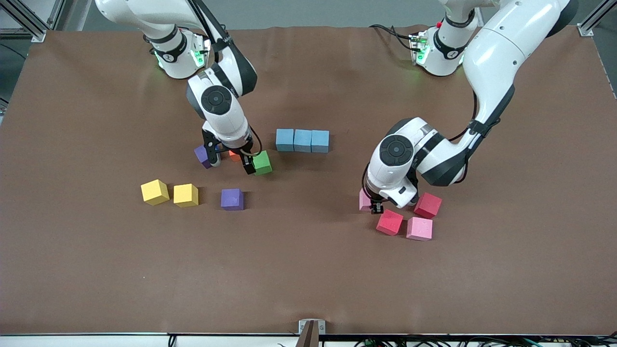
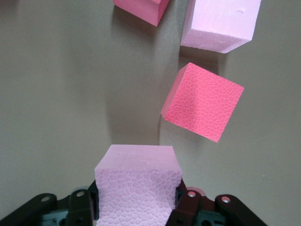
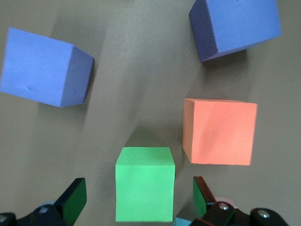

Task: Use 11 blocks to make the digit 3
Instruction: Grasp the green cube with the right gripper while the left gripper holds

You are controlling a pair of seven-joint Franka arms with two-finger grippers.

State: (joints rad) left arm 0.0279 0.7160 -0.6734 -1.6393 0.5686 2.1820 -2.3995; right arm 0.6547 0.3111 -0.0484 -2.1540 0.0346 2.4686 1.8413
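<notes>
Left pincer (image 2: pixel 136 207) clamped on a pink block (image 2: pixel 137 186) near the red blocks; right pincer (image 3: pixel 136 205) wide open, above the green block (image 3: pixel 145 183). Light, squashy foam: probably best gripped on flat opposite faces.

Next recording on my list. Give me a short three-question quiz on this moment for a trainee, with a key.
1. True or false: the left tool is shut on a pink block.
2. Which block sits below the open fingers of the right tool? A) orange block B) green block C) purple block
3. Fill in: the three light blue blocks lie touching in a ____.

Key:
1. True. Its fingers press the pink block's sides, beside a red block.
2. B. The green block stands on the table below the open fingers; the orange block is beside it.
3. Row.
</notes>
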